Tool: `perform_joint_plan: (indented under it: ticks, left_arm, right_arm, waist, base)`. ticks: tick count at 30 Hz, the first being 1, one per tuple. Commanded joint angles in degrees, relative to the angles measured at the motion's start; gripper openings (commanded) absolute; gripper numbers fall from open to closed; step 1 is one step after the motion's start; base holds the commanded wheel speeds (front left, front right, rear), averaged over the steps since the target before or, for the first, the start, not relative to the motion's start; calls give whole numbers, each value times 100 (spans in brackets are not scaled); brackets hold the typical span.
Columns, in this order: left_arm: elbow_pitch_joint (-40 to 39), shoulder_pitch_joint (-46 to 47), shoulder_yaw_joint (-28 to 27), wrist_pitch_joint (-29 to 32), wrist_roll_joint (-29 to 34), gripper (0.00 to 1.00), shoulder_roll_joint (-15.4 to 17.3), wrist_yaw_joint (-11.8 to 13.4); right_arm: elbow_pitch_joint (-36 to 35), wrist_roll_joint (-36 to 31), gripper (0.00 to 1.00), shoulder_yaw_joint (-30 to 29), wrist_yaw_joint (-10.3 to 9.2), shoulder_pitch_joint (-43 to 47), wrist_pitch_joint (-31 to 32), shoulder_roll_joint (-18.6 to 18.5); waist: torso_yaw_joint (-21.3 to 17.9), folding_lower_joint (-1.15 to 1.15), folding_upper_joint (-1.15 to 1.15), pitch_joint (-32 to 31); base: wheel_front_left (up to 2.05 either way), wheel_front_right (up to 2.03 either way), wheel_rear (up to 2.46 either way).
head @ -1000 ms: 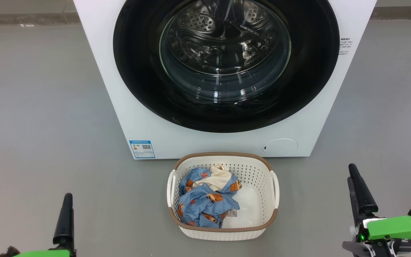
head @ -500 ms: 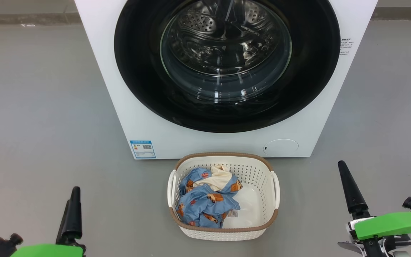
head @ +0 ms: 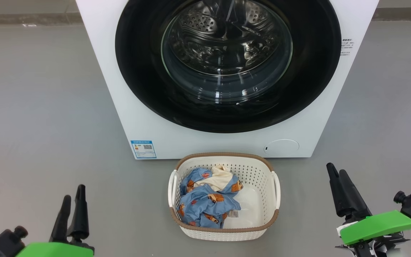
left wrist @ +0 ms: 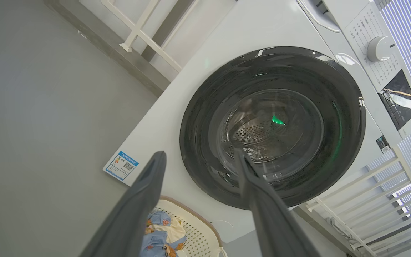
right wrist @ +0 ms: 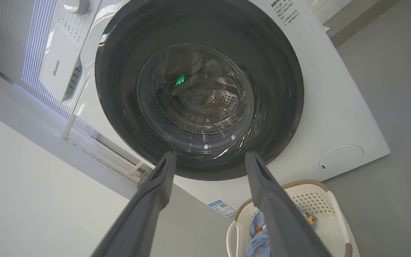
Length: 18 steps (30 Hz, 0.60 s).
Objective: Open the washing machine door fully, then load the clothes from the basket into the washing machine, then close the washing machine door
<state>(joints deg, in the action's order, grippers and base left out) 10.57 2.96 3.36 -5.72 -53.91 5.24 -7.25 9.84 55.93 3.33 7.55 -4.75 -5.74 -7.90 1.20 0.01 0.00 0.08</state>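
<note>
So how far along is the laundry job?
Nothing looks done yet: the washing machine door is shut and the clothes sit in the basket. In hand: nothing; the left pincer and right pincer hang open, empty. Left: opening, loading, closing.

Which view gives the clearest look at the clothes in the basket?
The head view: the clothes lie unobstructed from above, bunched in the left half of the basket. The left wrist view catches a patch at its bottom edge; in the right wrist view a finger hides part of them.
</note>
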Motion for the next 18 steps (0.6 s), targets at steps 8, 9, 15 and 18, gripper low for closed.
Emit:
perform_joint_plan:
  ticks: [8, 9, 15, 18]
  left_arm:
    - [-197, 293, -38, -188, 982, 100, 135, -16]
    - [-191, 295, -21, -205, 1104, 100, 148, -16]
    - [-173, 307, -61, -306, 1732, 100, 100, -16]
    - [-166, 306, -58, -356, 1945, 100, 80, -17]
  right_arm:
    - [-175, -900, 100, 220, -4, -287, -188, -143]
    - [-173, -1005, 100, 225, -4, -288, -205, -147]
    - [-152, -1507, 100, 298, -5, -296, -306, -183]
    - [-153, -1702, 100, 342, -5, -302, -356, -207]
  waist:
    - [30, 0, 0, -17]
    - [34, 0, 0, -19]
    - [59, 0, 0, -33]
    - [64, 0, 0, -44]
  base:
    - [0, 0, 0]
    - [0, 0, 0]
    - [0, 0, 0]
    - [0, 0, 0]
